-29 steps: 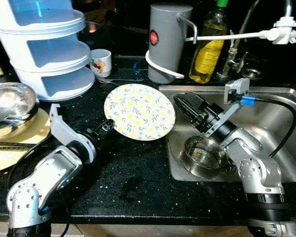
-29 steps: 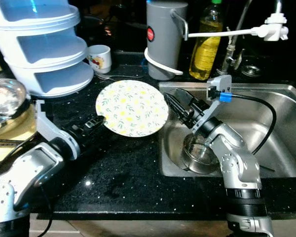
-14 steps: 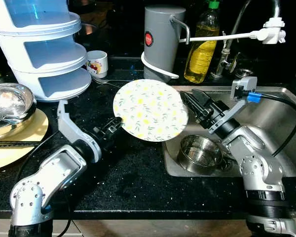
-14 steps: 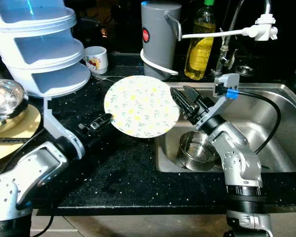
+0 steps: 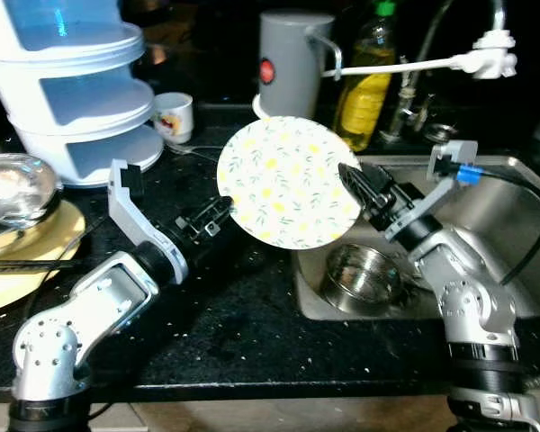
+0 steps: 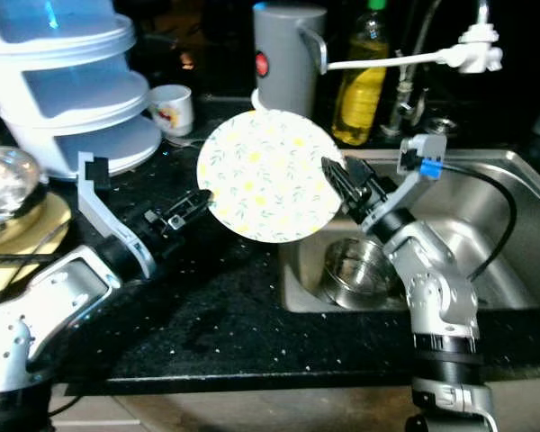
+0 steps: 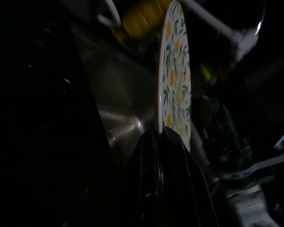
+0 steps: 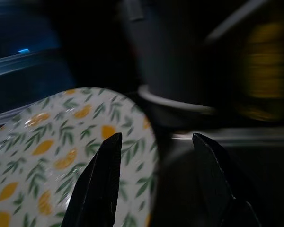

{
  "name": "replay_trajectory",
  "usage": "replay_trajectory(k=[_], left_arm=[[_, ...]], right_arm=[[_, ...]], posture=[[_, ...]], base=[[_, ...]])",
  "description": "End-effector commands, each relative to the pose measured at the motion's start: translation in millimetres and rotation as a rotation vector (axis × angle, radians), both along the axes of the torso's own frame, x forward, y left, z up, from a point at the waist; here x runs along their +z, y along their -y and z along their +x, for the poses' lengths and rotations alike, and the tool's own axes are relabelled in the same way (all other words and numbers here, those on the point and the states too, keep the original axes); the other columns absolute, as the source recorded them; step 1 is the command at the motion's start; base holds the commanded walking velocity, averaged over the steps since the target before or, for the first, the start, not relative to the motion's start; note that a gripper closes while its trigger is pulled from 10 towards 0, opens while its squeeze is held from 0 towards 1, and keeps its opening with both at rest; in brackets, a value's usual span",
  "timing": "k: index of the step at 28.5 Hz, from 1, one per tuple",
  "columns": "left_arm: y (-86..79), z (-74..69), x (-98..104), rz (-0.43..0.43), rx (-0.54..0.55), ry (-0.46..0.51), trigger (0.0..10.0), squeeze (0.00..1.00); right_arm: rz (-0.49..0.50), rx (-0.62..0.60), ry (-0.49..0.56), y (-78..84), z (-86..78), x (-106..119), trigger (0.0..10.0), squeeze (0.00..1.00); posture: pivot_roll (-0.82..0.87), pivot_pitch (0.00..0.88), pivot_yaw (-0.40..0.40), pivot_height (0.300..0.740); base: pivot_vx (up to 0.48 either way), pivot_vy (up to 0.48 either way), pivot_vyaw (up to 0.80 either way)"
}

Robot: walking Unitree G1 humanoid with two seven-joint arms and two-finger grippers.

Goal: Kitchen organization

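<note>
Lemon-patterned plate (image 5: pixel 290 181) hangs tilted above the counter's (image 5: pixel 252 315) edge where it meets the sink (image 5: pixel 513 261); we see our left gripper (image 5: pixel 218 214) pinched tight on its rim. Our right gripper (image 5: pixel 358 183) reaches at the plate's opposite edge with its fingers (image 8: pixel 102 179) spread apart, gripping nothing. Below, a steel bowl (image 5: pixel 360 274) sits in the sink's near left corner. Along the counter's far edge stand a grey jug (image 5: pixel 291 65), an oil bottle (image 5: pixel 364 85), a cup (image 5: pixel 173 115) and a tiered white container (image 5: pixel 67 85).

Grey jug (image 5: pixel 291 59) beside oil bottle (image 5: pixel 364 90)
</note>
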State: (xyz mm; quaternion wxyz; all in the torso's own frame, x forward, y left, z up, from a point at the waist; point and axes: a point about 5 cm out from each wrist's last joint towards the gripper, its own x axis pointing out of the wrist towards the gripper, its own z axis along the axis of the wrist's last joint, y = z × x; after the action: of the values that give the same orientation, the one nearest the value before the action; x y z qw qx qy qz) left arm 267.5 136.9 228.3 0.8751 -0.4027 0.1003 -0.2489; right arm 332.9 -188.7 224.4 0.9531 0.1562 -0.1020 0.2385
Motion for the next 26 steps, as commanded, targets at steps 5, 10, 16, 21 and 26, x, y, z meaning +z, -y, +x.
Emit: replay_trajectory(k=[5,10,16,21,26], left_arm=[[5.5,3.3,6.0,0.062,-0.034,0.056,0.0,0.0],[5.8,9.1,5.4,0.115,-0.024,0.076,0.0,0.0],[6.9,19.9,3.7,0.327,0.019,0.133,0.0,0.0],[8.8,32.6,2.6,0.574,0.065,0.204,0.0,0.0],[13.1,43.3,5.5,0.675,0.118,0.273,0.0,0.0]], right_arm=[[0.007,-0.13,-0.022,23.7,3.1,-3.3,10.0,0.0],[0.002,-0.156,-0.024,29.7,2.4,-3.1,10.0,0.0],[-0.047,-0.183,-0.04,33.4,1.6,-8.3,10.0,0.0],[-0.105,-0.163,-0.062,31.1,0.2,-14.6,10.0,0.0],[-0.124,-0.147,-0.058,27.2,-2.2,-14.7,10.0,0.0]], posture=[[-0.02,0.0,-0.035,0.74],[-0.03,0.0,-0.031,0.74],[-0.03,0.0,-0.033,0.74],[-0.03,0.0,-0.032,0.74],[-0.04,0.0,-0.025,0.74]], base=[[0.0,0.0,-0.8],[0.0,0.0,-0.8],[0.0,0.0,-0.53],[0.0,0.0,0.0],[0.0,0.0,0.0]])
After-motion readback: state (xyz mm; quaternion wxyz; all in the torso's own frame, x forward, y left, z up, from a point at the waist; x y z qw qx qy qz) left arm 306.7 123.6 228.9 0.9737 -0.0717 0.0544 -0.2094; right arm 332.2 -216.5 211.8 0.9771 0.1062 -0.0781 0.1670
